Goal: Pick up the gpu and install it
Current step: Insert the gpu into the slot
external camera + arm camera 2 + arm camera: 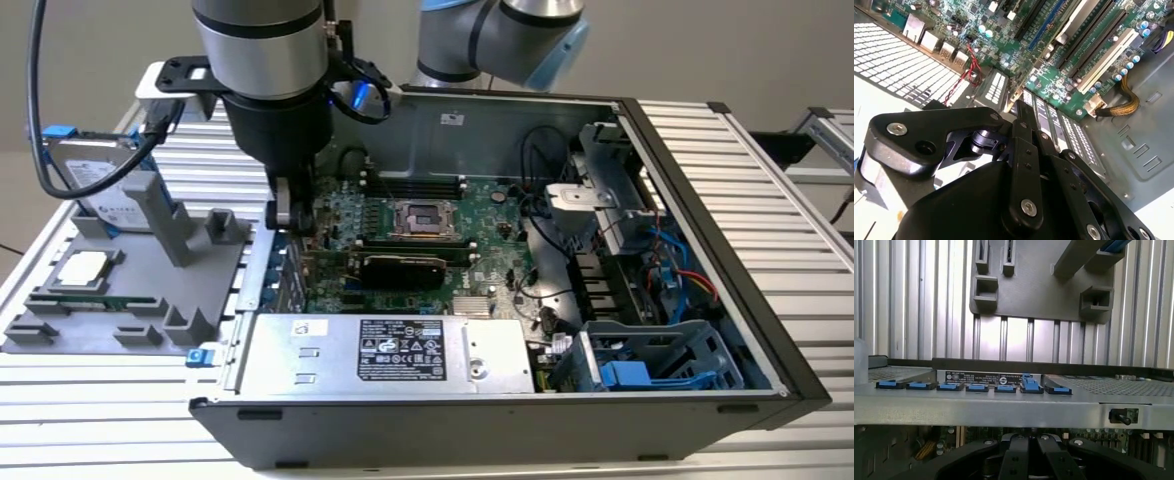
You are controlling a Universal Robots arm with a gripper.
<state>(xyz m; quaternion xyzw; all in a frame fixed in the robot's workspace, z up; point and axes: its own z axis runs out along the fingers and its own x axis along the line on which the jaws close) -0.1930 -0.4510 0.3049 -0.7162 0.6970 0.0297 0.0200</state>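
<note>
The gpu (400, 266) shows its black cooler as it stands on edge across the green motherboard (501, 225), inside the open computer case (694, 190), just below the CPU socket (424, 215). My gripper (284, 232) hangs down inside the case at the gpu's end toward the exterior view's left, by the rear slot wall. In both wrist views the black fingers (1019, 452) lie together, shut, and nothing shows between them. In the second wrist view the fingertips (1018, 107) point at the board edge beside the silver slot covers (1064, 131).
A grey fixture tray (127, 300) on the exterior view's left holds a square silver chip (83, 268) and a hard drive in a blue frame (100, 185). The power supply (387, 350) and a blue drive cage (654, 365) fill the case's near side. Blue slot latches (979, 386) line the rear wall.
</note>
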